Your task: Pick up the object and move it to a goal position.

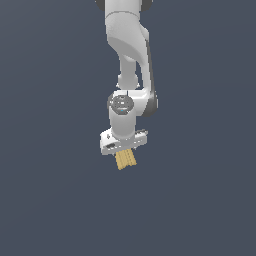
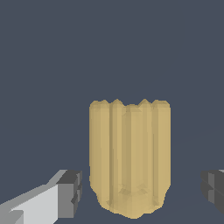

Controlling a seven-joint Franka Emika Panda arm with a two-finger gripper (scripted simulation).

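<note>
**Ridged block between spread fingers**

The object (image 2: pixel 129 157) — a small tan-yellow block with lengthwise ridges — sits between the two dark fingertip pads (image 2: pixel 70 192) in the wrist view, with open gaps on both sides, so neither pad touches it. The gripper (image 1: pixel 123 150) is spread wide and clasps nothing.

In the exterior view the block (image 1: pixel 126 160) shows just under the white hand, narrower than it. Its long axis runs away from the wrist camera, rounded end nearest the camera, scalloped end farther off.

Everything around is a plain dark blue-grey surface (image 1: pixel 45 200) — whether the block rests on it cannot be told.
</note>
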